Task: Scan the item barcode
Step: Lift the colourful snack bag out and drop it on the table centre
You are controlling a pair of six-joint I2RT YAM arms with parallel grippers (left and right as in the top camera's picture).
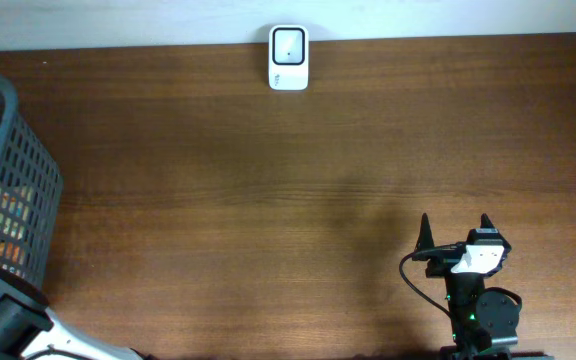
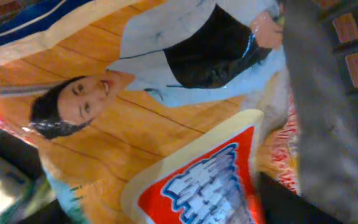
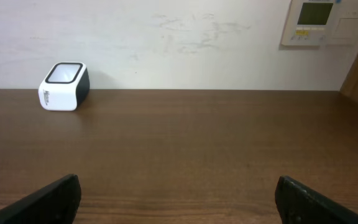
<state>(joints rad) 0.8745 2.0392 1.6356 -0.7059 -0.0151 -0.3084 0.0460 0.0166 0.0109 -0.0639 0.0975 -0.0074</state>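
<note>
Overhead, at the far edge of the table (image 1: 268, 200): scanner (image 1: 289, 58); basket (image 1: 28, 170) far left; my right pincer (image 1: 455, 232) spread | left wrist: printed packet (image 2: 166, 93) fills the frame, beside the basket wall; state of my left pincer I cannot tell | right wrist: fingers (image 3: 55, 199) wide apart, scanner far left.

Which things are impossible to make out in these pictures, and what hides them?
- Barcode on the packet: the left wrist view is too close and blurred, and no barcode shows.
- Basket contents: in the overhead view its walls hide them and the frame edge cuts it off.
- Left gripper: out of sight near the basket in the overhead view, with no clear fingers in the left wrist view.
- Scanner details: too small in the overhead view.
</note>
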